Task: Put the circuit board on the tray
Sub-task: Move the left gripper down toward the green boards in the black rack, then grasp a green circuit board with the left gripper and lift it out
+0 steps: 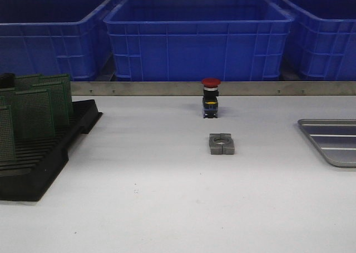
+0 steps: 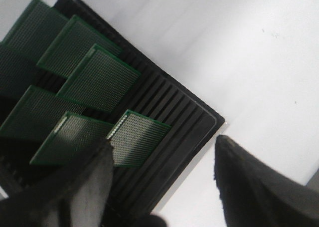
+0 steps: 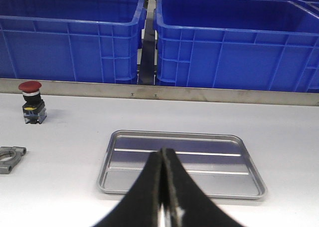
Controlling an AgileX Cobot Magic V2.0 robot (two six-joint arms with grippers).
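Left wrist view: the left gripper (image 2: 162, 174), fingers apart, hovers over green perforated circuit boards (image 2: 137, 137) standing in the black slotted rack (image 2: 174, 112), at nine o'clock on the table. The shallow silver-grey metal tray (image 3: 179, 187) waits at three o'clock ahead of the closed right gripper (image 3: 163, 187). Judged step: approach; next, straddle one board's edge squarely.

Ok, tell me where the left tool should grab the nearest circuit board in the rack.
Grip the nearest circuit board by its free upper edge, coming from above. It stands tilted in the black rack slots, so only that edge is exposed. The open left tool already hangs beside it.
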